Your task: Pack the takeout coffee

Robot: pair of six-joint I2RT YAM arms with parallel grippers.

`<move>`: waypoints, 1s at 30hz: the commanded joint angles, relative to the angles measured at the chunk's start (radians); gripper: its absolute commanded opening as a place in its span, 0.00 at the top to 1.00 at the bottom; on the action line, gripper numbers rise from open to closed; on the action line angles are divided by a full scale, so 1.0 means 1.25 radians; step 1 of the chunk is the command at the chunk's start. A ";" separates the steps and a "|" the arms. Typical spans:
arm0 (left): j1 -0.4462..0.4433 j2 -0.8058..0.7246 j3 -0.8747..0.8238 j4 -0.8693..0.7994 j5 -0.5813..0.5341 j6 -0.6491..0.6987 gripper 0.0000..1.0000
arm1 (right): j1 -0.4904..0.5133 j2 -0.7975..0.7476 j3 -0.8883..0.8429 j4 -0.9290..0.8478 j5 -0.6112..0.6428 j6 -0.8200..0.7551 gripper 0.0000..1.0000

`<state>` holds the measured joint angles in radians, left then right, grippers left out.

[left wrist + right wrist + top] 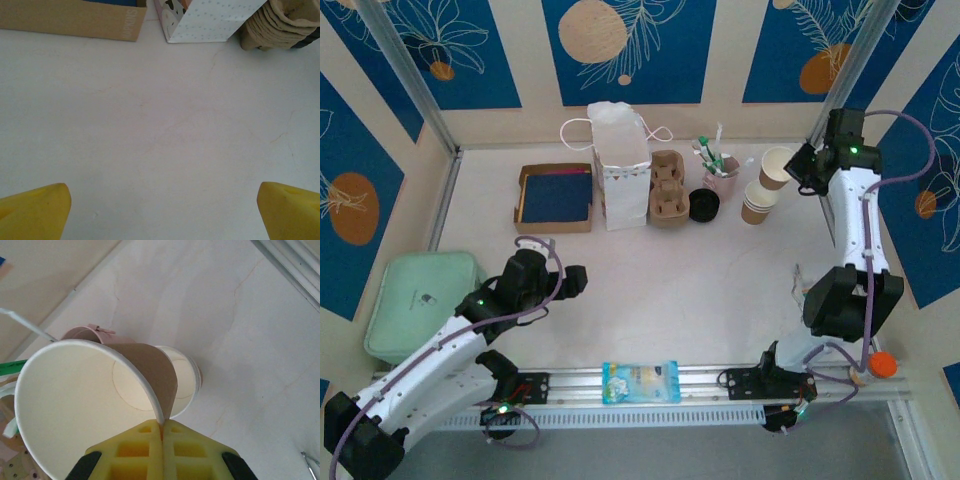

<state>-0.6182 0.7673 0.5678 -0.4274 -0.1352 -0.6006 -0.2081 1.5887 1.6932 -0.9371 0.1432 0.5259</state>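
Observation:
The takeout coffee is a kraft-brown paper cup with a white rim and white inside. My right gripper is shut on its wall, pinching the rim between the yellow fingers, and holds it above the nested stack of brown cups at the back right. The right gripper sits just right of the lifted cup. My left gripper hovers low over bare table at the left, its yellow fingertips spread wide with nothing between them.
Along the back stand a white paper bag, a pulp cup carrier, a pink cup of stirrers, a black lid and a shallow cardboard box. A green container lies at left; a wipes packet on the front rail.

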 commanded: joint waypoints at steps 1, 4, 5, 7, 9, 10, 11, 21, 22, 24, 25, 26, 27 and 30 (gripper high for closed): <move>-0.009 -0.014 0.005 0.010 0.001 0.007 0.04 | 0.014 -0.043 0.030 -0.040 0.008 -0.017 1.00; -0.009 -0.028 -0.010 0.015 0.005 0.000 0.05 | 0.032 -0.072 0.032 -0.054 0.001 -0.030 1.00; -0.009 -0.032 -0.015 0.018 0.007 -0.003 0.04 | 0.043 -0.082 0.031 -0.059 0.001 -0.036 1.00; -0.008 -0.036 -0.026 0.023 0.011 -0.011 0.04 | 0.073 -0.101 0.020 -0.067 0.003 -0.049 1.00; -0.008 -0.037 -0.036 0.030 0.015 -0.016 0.04 | 0.108 -0.119 0.006 -0.076 0.010 -0.062 1.00; -0.008 -0.038 -0.040 0.033 0.017 -0.019 0.04 | 0.126 -0.129 -0.003 -0.079 0.011 -0.070 1.00; -0.009 -0.038 -0.044 0.038 0.018 -0.021 0.05 | 0.148 -0.140 -0.015 -0.083 0.016 -0.075 1.00; -0.010 -0.031 -0.058 0.066 0.029 -0.033 0.05 | 0.385 -0.204 -0.154 -0.092 0.034 -0.088 1.00; -0.010 -0.035 -0.064 0.071 0.028 -0.038 0.05 | 0.408 -0.203 -0.172 -0.091 0.030 -0.085 1.00; -0.010 -0.046 -0.076 0.081 0.028 -0.051 0.05 | 0.449 -0.202 -0.208 -0.090 0.040 -0.082 1.00; -0.010 -0.049 -0.079 0.085 0.029 -0.053 0.05 | 0.464 -0.205 -0.225 -0.088 0.045 -0.078 1.00; -0.010 -0.051 -0.078 0.084 0.031 -0.056 0.05 | 0.481 -0.206 -0.248 -0.083 0.045 -0.074 1.00; -0.011 -0.050 -0.076 0.081 0.032 -0.056 0.05 | 0.497 -0.208 -0.269 -0.077 0.047 -0.068 1.00; -0.011 -0.055 -0.078 0.078 0.030 -0.056 0.05 | 0.541 -0.206 -0.326 -0.051 0.054 -0.049 1.00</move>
<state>-0.6197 0.7143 0.4755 -0.3466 -0.1093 -0.6552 0.4316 1.3518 1.3247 -1.0164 0.1955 0.4412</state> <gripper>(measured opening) 0.953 0.053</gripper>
